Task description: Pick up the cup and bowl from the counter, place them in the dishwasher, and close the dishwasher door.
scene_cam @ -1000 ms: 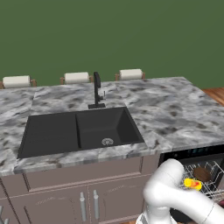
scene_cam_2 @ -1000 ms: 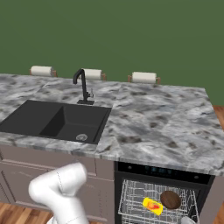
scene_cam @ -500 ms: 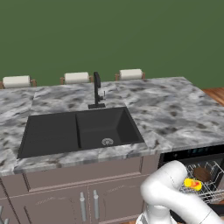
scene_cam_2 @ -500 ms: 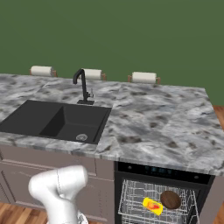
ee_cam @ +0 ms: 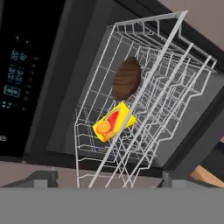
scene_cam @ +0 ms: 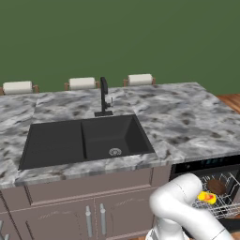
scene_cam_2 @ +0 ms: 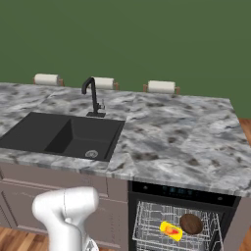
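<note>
The dishwasher [scene_cam_2: 181, 192] stands open under the counter [scene_cam_2: 176, 132], its white wire rack [scene_cam_2: 147, 220] pulled out. In the rack the yellow cup [ee_cam: 114, 121] lies on its side, its orange patch showing, and the dark-brown bowl [ee_cam: 127, 78] is just beside it. Both also show in the base views: cup [scene_cam_2: 170, 230] [scene_cam: 206, 197], bowl [scene_cam_2: 190, 224] [scene_cam: 216, 186]. My gripper [ee_cam: 109, 181] hangs in front of the rack, open and holding nothing, clear of both items. The lit control strip [ee_cam: 15, 74] is at the hand view's left. I cannot make out the door for certain.
A black single-basin sink [scene_cam: 84, 140] and black tap [scene_cam: 104, 96] sit in the marble counter [scene_cam: 178, 117]. Three white stool backs line its back edge. Mauve-brown cabinets with bar handles [scene_cam: 93, 215] run under the sink. My white arm [scene_cam: 183, 211] bends low beside the dishwasher.
The arm's elbow has shifted very slightly. The cup and bowl lie in the rack as before.
</note>
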Controlling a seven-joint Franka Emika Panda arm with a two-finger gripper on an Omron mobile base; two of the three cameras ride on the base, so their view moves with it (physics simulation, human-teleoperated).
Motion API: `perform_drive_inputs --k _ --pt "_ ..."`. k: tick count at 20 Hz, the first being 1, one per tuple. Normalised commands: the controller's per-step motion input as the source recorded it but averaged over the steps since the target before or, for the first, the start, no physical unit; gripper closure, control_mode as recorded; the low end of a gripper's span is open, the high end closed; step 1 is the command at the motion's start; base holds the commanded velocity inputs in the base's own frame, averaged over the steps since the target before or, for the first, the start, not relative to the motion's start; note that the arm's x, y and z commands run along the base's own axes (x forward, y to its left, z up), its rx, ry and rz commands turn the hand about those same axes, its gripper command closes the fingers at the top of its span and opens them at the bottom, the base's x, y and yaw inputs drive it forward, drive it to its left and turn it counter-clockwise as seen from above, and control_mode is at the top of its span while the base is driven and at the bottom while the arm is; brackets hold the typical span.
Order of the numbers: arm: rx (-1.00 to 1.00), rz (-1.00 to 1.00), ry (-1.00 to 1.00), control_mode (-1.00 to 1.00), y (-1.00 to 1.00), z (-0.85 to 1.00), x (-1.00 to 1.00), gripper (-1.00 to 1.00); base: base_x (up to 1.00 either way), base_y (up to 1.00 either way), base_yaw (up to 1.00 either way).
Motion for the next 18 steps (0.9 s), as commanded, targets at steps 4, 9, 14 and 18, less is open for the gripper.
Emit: perform_drive_inputs --k 4,9,14,18 --pt "0.00 0.00 -0.23 -1.00 0.00 -0.02 -0.65 -1.00 0.00 0.00 0.00" --pt "0.00 0.00 -0.23 -1.00 0.00 -0.06 -0.57 -1.00 0.00 0.00 0.00" --pt "0.00 0.00 -0.22 -1.00 0.00 -0.39 -0.09 -1.00 0.00 0.00 0.00" --pt "0.00 0.00 -0.19 -1.00 0.00 -0.48 0.00 -1.00 0.00 0.00 0.00"
